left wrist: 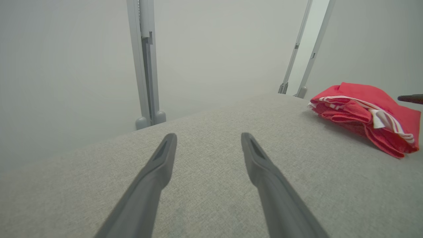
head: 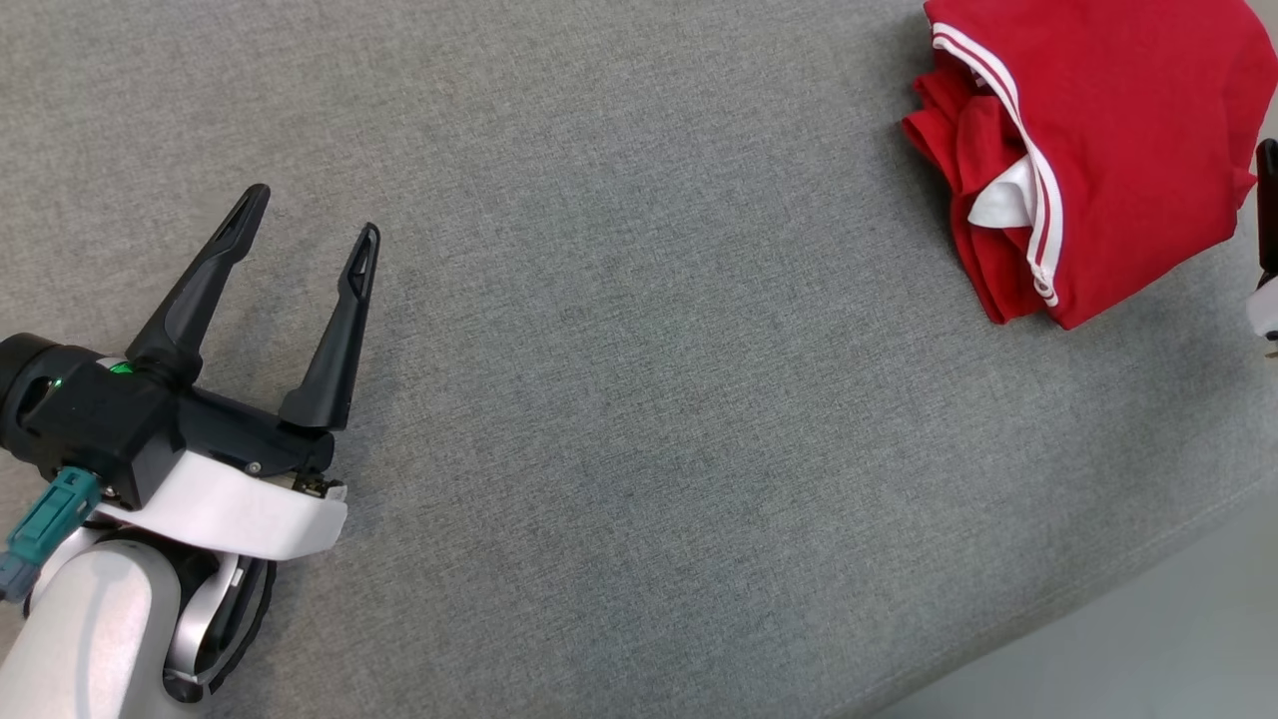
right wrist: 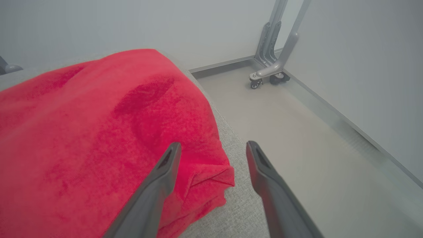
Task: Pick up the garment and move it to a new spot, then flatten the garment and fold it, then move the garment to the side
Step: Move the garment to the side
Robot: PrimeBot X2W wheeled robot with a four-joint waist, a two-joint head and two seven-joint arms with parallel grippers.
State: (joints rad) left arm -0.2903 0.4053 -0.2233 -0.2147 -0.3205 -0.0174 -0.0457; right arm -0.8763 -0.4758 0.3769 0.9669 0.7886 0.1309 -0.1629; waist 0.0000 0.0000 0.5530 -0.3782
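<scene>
Left gripper (head: 315,212) and right gripper (right wrist: 213,148) gape empty; a snagging finger could drag the garment (head: 1118,150) off the bench (head: 639,399).

One red garment (head: 1128,150) lay on one grey counter (head: 639,399). Two hands were counted, the left hand (head: 314,211) and the right hand (right wrist: 213,144), each with two dark fingers (head: 200,290). One wheeled stand (right wrist: 268,70) stood on the floor (right wrist: 297,132).
</scene>
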